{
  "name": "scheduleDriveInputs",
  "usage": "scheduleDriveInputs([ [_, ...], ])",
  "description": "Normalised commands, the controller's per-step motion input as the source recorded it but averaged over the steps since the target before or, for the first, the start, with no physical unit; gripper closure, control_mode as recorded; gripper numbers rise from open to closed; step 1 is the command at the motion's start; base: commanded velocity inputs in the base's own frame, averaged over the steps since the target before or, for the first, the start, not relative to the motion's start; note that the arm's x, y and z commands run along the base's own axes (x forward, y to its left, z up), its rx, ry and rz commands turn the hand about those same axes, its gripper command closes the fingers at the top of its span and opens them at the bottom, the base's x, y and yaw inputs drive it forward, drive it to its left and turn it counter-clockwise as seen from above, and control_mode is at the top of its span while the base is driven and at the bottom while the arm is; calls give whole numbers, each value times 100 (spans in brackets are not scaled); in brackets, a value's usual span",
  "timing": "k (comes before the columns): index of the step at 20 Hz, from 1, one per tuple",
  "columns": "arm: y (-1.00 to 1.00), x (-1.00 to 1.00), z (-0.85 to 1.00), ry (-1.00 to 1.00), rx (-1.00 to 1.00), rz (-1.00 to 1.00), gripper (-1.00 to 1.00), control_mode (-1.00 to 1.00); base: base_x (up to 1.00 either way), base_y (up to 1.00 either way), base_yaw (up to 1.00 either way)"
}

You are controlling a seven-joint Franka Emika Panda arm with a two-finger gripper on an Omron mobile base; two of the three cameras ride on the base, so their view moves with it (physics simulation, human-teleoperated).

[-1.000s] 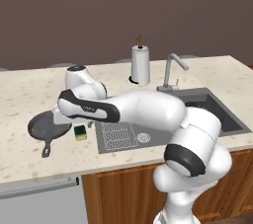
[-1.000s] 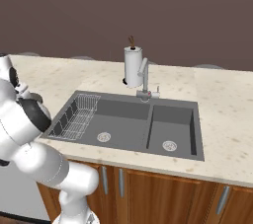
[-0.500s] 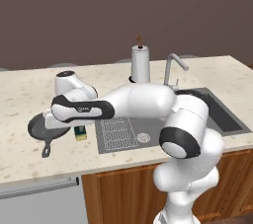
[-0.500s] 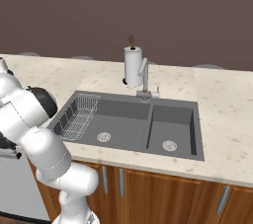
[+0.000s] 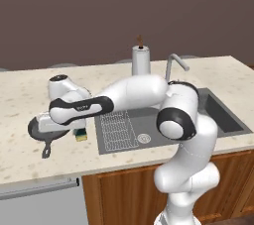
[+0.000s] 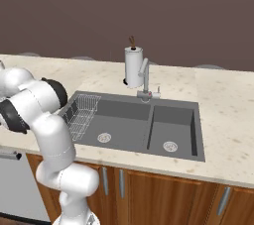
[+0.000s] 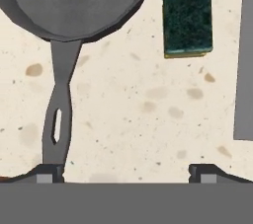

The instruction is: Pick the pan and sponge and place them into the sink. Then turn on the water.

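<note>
The dark grey pan (image 5: pixel 35 129) lies on the counter left of the sink (image 5: pixel 149 122), its short handle (image 7: pixel 59 109) pointing to the counter's front edge. The sponge (image 5: pixel 81 135), green top up, lies between the pan and the sink's rim. In the hand view the sponge (image 7: pixel 188 20) is apart from the pan (image 7: pixel 74 1). My gripper (image 7: pixel 126 171) hangs open above the counter, looking straight down, with its left fingertip (image 7: pixel 49 171) by the end of the handle. Nothing is between the fingers. The gooseneck faucet (image 6: pixel 145 78) stands behind the sink (image 6: pixel 186 120), and no water runs.
A white paper towel roll (image 6: pixel 133 68) stands behind the faucet. A wire rack (image 6: pixel 82 115) fills the sink's left part. My arm reaches low across the rack (image 5: pixel 116 127) toward the pan. The counter's front edge runs just below the pan handle.
The arm has swung further left, carrying the hand from beside the rack to over the pan and sponge. The jaws stay open. Pan and sponge have not moved.
</note>
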Motion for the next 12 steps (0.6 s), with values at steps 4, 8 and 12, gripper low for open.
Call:
scheduleDriveInputs([
  [4, 25, 10, -18, 2, 0, 0, -100, -100, 0, 0, 0],
  [8, 22, 8, -21, 1, 0, 0, -100, -100, 0, 0, 0],
  [12, 20, 10, -24, 2, 0, 0, -100, -100, 0, 0, 0],
])
